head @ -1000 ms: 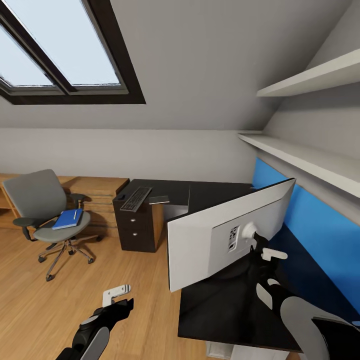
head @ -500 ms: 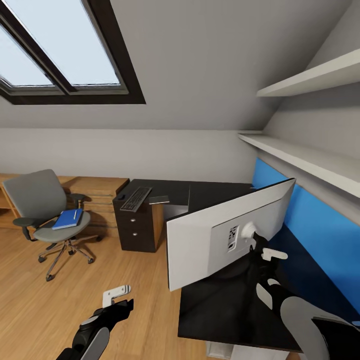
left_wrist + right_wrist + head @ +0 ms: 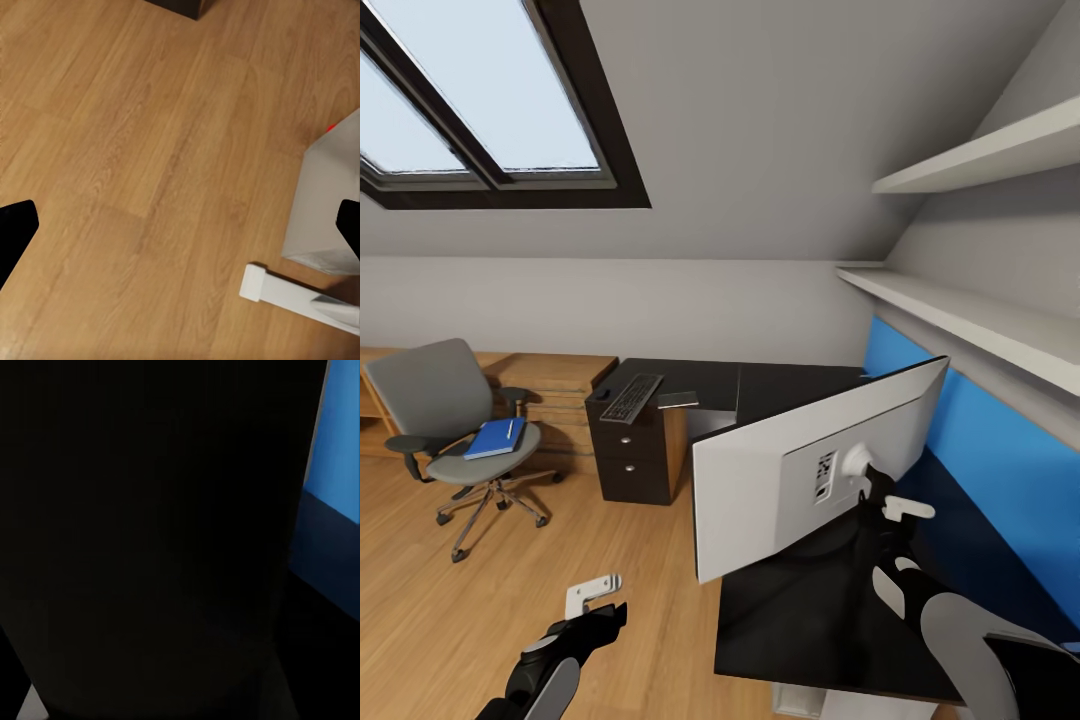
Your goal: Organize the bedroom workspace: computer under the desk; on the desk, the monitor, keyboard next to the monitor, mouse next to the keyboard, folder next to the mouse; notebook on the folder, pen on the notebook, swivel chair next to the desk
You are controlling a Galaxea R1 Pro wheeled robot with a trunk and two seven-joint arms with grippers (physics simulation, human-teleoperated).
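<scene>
So the monitor (image 3: 815,470) is held tilted over the desk (image 3: 800,620), long axis slanting up toward the blue wall, by the right gripper (image 3: 875,497) behind its stand (grip state can't be told), while the left gripper (image 3: 592,600), jaws apart, is hung over the floor (image 3: 480,600).

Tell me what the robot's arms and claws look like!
Both arms are black with smooth grey shells. The left gripper has black fingers and a pale white bracket on a black wrist, above the wooden floor. The right gripper also has black fingers and a white bracket, and its arm has white patches by the monitor. No cables show.
</scene>
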